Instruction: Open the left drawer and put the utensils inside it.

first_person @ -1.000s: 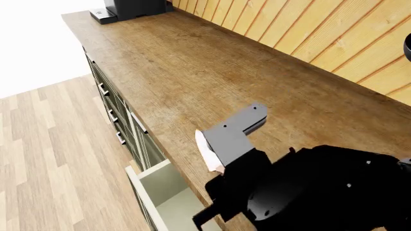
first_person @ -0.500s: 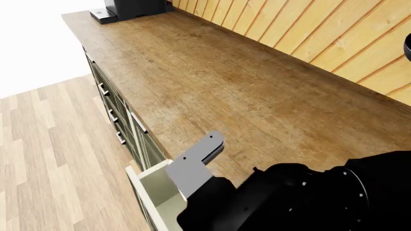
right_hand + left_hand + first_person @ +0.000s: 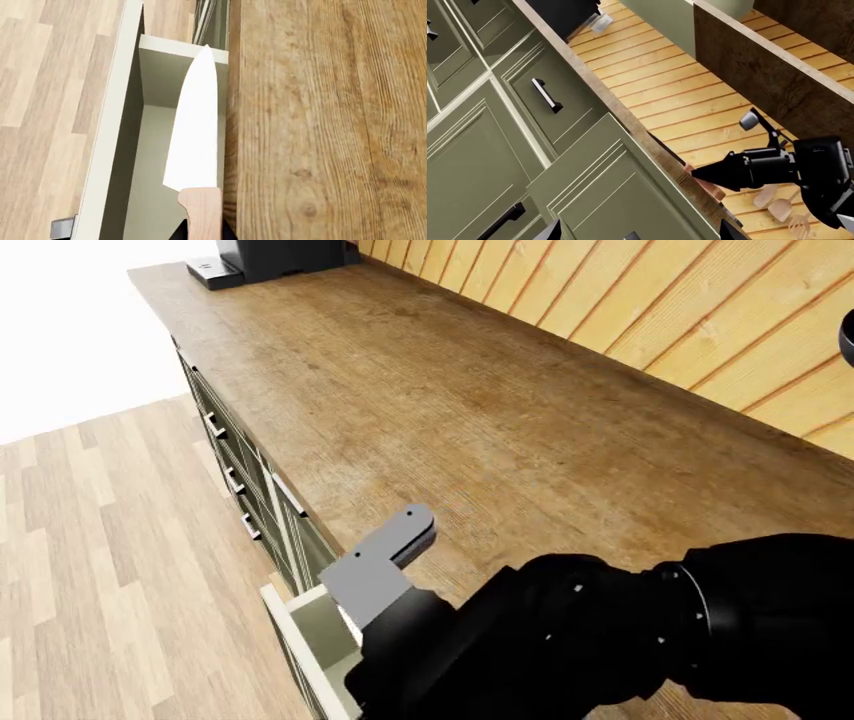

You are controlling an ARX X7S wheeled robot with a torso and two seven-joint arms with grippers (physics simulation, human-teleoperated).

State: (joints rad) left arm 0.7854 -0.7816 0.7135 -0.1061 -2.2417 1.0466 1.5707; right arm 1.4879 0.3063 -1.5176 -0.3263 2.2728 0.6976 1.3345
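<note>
We see the right tool (image 3: 200,235) at the near edge of the right wrist view, clenched on the wooden handle of the knife (image 3: 195,135); only a sliver of the fingers shows, so we judge the grip from how steadily the knife hangs. The knife hangs over the open left drawer (image 3: 157,65), just off the front edge of the desk (image 3: 320,125), with its tip aimed along the drawer. The blade renders white here.

We judge the knife stiff and light, its blade smooth, thin and likely slippery. The handle is the sound place to hold, since its broader, rougher faces give the pads something to bite. Held far back, the blade can swing, so a low, level release into the cream box seems wise. The blade lies close beside the inner wall under the desk edge and could catch there.

In the head view the right arm (image 3: 587,640) covers the drawer mouth (image 3: 310,625).

Farther off, the left tool (image 3: 710,172) hangs by the cupboard fronts; we cannot tell its state. The second knife is not in sight.
</note>
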